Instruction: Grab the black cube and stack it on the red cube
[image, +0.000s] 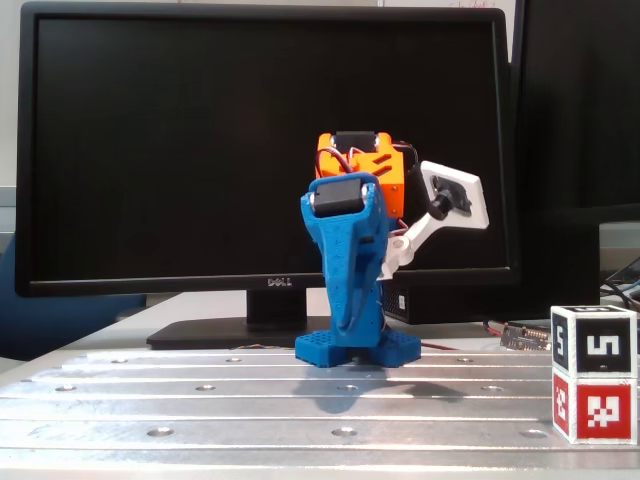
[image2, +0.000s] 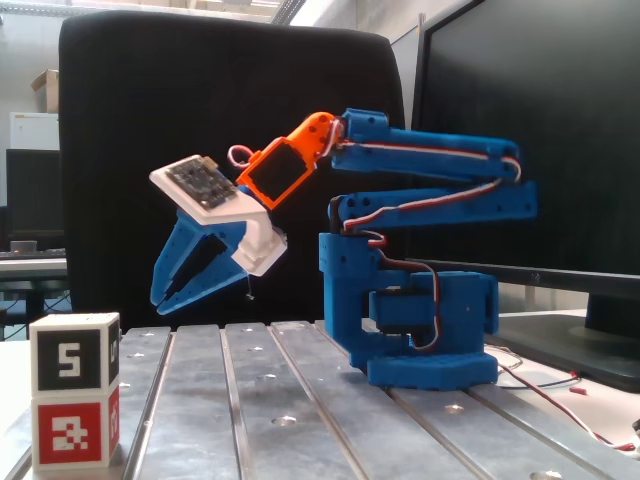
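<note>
The black cube (image: 594, 341) (image2: 72, 346), with a white label, sits squarely on top of the red cube (image: 594, 405) (image2: 72, 430). The stack stands at the right front of the metal table in a fixed view and at the left front in the other. My blue gripper (image2: 166, 300) (image: 348, 318) hangs in the air, well clear of the stack and back toward the arm's base (image2: 430, 340). It points down at a slant. Its jaws are shut with nothing between them.
A grooved metal table (image2: 300, 400) (image: 250, 400) carries the arm. A Dell monitor (image: 150, 150) stands behind it in a fixed view, and a black chair back (image2: 150, 100) and another screen (image2: 560, 100) in the other. Loose cables (image2: 560, 390) lie near the base.
</note>
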